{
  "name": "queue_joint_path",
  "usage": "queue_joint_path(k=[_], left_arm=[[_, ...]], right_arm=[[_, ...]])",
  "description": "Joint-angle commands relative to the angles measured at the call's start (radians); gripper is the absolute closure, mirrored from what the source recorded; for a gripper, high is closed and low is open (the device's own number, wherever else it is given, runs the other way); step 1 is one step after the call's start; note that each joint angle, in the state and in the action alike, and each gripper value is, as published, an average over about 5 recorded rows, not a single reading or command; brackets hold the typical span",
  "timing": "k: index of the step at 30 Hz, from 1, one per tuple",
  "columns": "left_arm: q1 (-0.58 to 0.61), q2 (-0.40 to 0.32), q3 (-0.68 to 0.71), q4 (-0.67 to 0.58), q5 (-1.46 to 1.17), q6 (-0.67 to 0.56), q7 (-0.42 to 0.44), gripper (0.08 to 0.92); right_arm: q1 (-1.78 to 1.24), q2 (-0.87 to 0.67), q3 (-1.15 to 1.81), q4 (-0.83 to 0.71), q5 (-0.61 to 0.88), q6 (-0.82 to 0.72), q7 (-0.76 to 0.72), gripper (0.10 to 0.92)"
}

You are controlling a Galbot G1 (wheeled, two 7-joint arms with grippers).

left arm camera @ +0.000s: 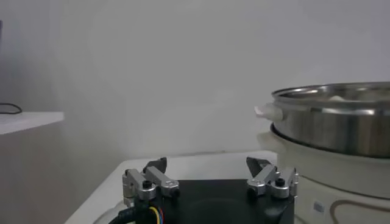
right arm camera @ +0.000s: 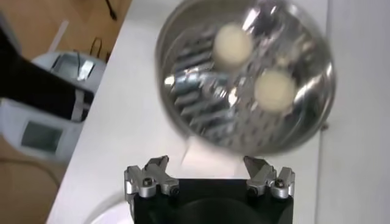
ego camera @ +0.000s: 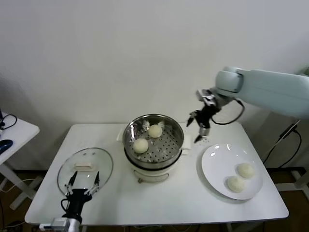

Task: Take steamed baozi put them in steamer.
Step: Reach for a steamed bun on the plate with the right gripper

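The shiny steamer stands mid-table with two off-white baozi on its perforated tray. Two more baozi lie on the white plate at the right. My right gripper hangs open and empty in the air between the steamer's right rim and the plate. From the right wrist, the steamer and its two baozi lie beyond the open gripper. My left gripper is parked open at the front left, shown open and empty beside the steamer.
A flat glass lid lies on the table left of the steamer, just beyond the left gripper. A small side table stands off to the left. The white wall is close behind the table.
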Motion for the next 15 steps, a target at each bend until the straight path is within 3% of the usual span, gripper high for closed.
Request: queue_joint_path(k=[1,15], left_arm=[[0.02,-0.003,-0.008,0.006,0.005,-0.008,-0.002,0.177],[0.058,-0.019,-0.017,0.001,0.024,-0.018,-0.001,0.177]], right_arm=[[-0.164,-0.343,0.116,0.147,-0.299,0.028,-0.022,0.203],[-0.657,-0.409,0.47,0.056,-0.52,0.069,-0.006,0.203]])
